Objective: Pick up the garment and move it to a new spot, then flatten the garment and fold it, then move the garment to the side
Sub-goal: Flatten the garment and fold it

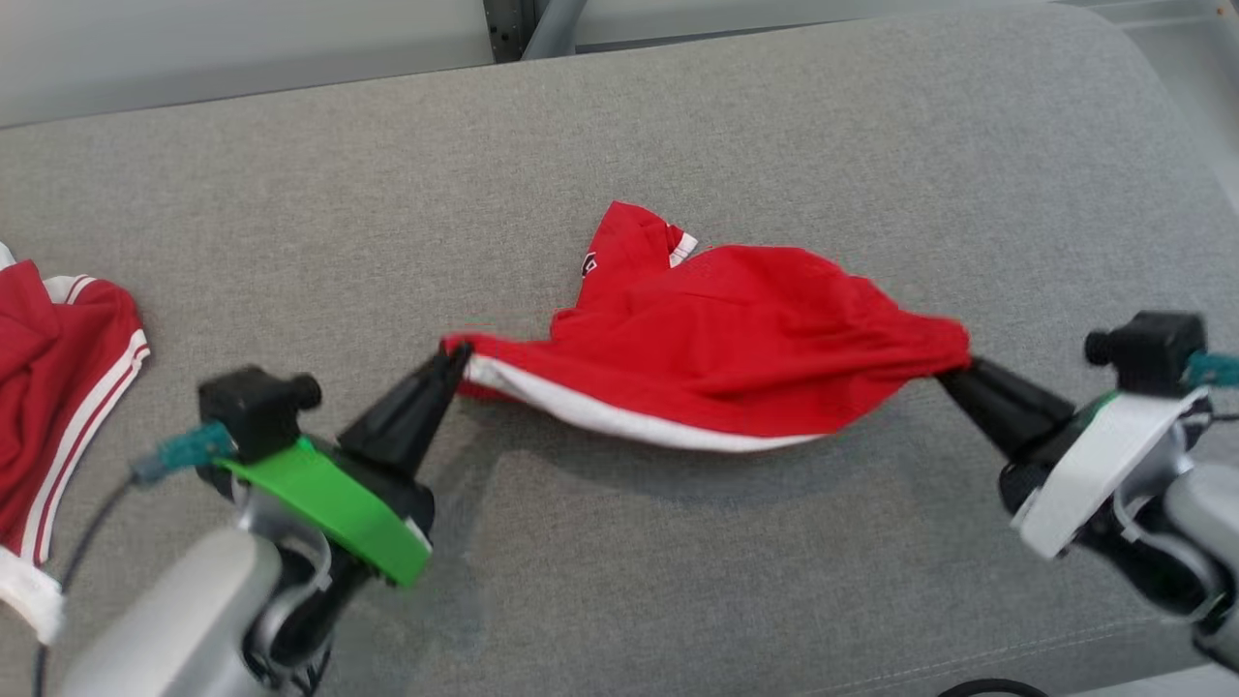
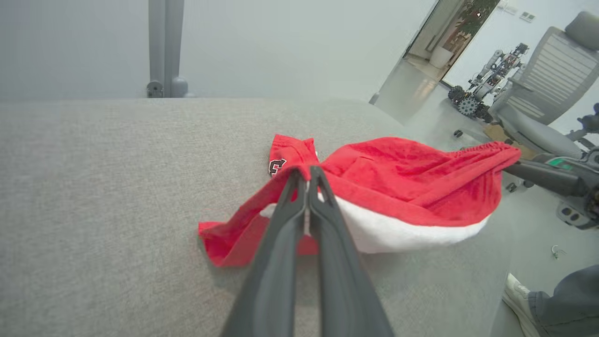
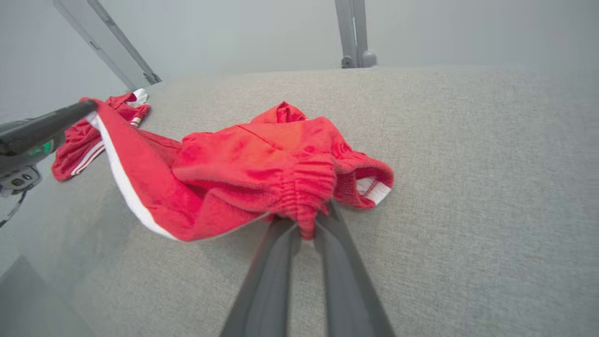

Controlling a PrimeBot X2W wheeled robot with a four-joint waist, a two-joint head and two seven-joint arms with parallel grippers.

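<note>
Garment stretched btwn left claw & right claw, both pinching its ends.

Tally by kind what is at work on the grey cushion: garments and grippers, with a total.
Red garments: 2, the held garment and the striped garment at the head view's left edge.
Grippers: 2, the left gripper and the right gripper, each shut on the held garment.
Total: 4
</note>
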